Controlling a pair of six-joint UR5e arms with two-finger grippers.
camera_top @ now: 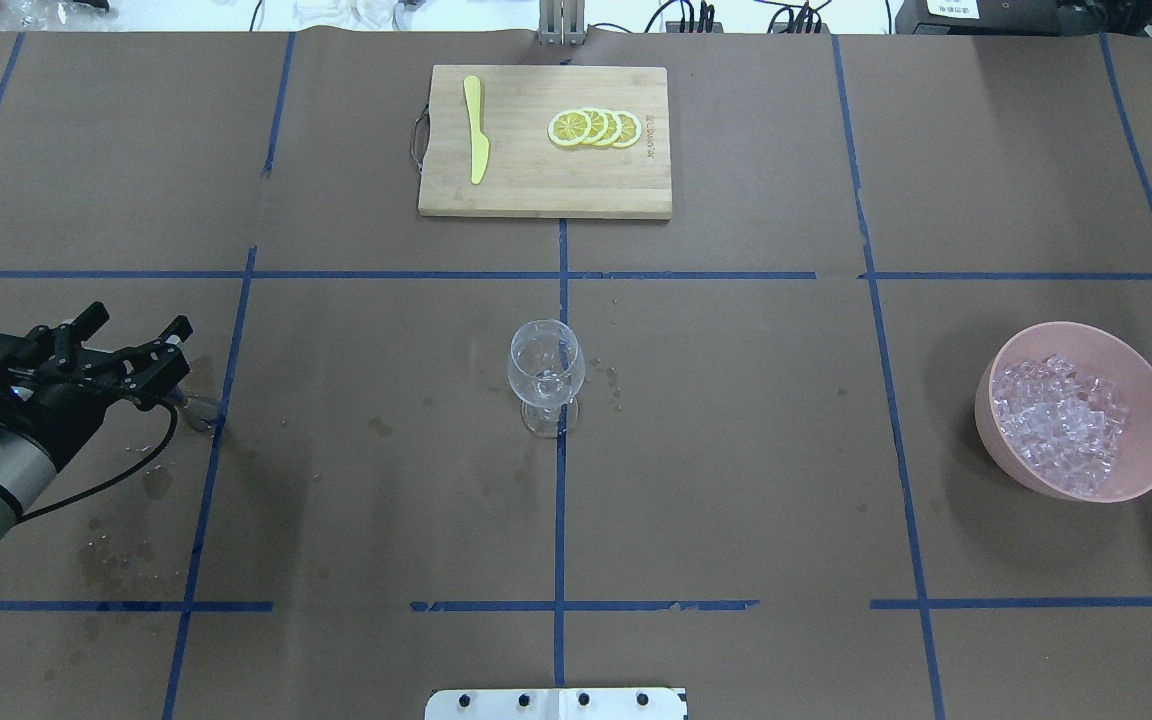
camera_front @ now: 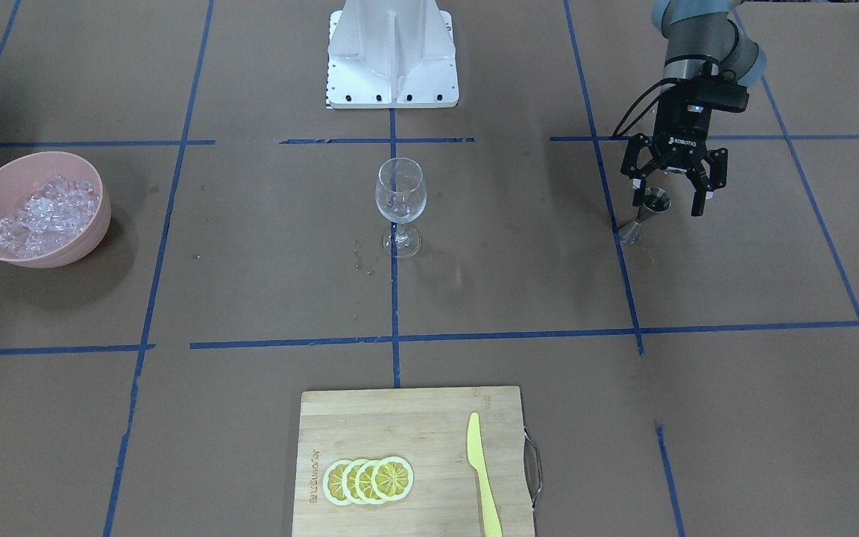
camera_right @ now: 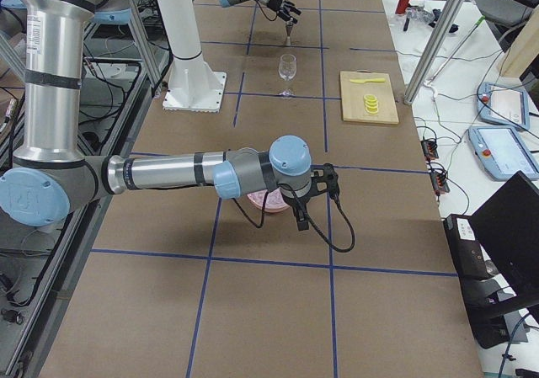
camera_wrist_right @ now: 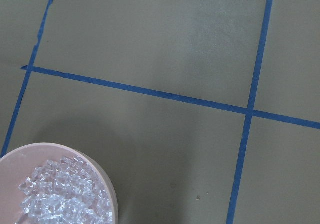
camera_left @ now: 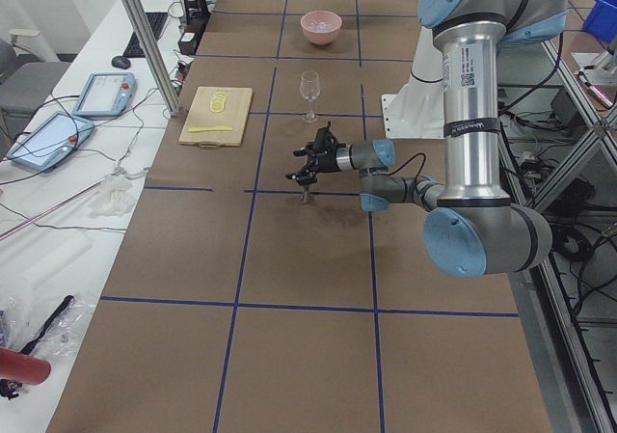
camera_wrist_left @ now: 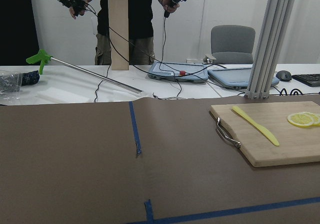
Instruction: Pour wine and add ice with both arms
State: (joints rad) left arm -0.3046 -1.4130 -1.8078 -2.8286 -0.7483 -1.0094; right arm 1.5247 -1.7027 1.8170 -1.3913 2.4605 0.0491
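jaws of the left gripper [camera_front: 669, 200] stand apart just over the jigger [camera_front: 646, 218], upper right of the front view. best, i judge, to close squarely on its waist and lift level toward the glass [camera_front: 400, 201] at centre. right gripper [camera_right: 310, 201]: wide open; it hangs by the bowl [camera_front: 98, 224] of ice [camera_front: 45, 212], left edge.

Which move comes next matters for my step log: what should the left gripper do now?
Probably lower the left gripper so it straddles the small silver metal jigger, then close. The jaws stand open just above the jigger, which stands free on the brown table, and the clear stemmed wine glass at the centre looks empty.
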